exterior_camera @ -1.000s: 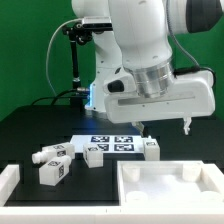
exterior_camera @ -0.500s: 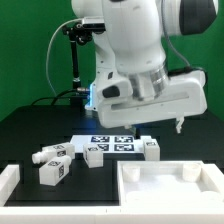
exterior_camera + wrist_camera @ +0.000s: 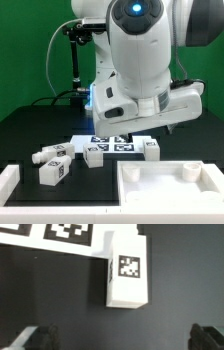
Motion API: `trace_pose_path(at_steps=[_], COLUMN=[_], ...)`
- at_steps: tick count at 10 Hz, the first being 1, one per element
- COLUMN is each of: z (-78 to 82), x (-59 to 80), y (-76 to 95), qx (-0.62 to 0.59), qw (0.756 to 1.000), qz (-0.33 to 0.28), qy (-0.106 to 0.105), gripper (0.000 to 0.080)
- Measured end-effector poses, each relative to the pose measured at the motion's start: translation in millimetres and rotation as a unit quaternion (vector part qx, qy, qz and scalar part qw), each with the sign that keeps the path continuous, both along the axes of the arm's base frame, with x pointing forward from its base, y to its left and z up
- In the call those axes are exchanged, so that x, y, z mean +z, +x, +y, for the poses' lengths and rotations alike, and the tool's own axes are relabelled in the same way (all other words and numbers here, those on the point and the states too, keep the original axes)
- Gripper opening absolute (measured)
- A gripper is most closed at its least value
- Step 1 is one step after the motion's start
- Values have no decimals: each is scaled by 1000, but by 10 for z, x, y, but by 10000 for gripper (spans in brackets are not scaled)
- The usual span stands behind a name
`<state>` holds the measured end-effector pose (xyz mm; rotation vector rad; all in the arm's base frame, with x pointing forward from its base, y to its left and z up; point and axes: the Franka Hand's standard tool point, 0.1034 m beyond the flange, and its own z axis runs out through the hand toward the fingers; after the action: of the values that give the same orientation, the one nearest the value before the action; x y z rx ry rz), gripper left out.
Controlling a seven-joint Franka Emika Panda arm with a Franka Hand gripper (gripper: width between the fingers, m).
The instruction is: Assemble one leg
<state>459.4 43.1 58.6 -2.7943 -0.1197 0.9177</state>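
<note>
Several small white legs with square marker tags lie on the black table: one at the marker board's right end in the exterior view, one in front of the board, and two further to the exterior view's left. In the wrist view one leg lies flat, tag up, against the marker board's edge. My gripper hangs above the table, short of that leg. It is open and empty, with dark fingertips far apart. In the exterior view the gripper hovers above the table in front of the marker board.
A large white tray-like piece with raised edges lies at the front right in the exterior view. Another white part shows at the front left edge. A black post with cables stands behind the arm.
The wrist and hand have tilted and shifted slightly to the exterior view's left. The legs and the tray have not moved.
</note>
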Motion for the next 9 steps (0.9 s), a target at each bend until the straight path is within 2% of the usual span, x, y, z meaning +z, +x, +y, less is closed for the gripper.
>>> trace_pose_path(at_steps=[1,2,3,4,5,7,8,9], z=[4,-17,-16,37,39,15,38,117], x=[-1,-22,-76,-154,-218,-210,-224,-256], y=[-39,-87,-204,-229,-157,-162,-165,-194], qx=[5,6,18,23,19,18,9,-10], qw=[999,997,990,983,986,986,986,986], qz=[33,68,127,166,151,150,147,136], qy=[1,-17,-56,-70,-71,-71,-77,-91], gripper=[649,649,649,649,649,649,649,649])
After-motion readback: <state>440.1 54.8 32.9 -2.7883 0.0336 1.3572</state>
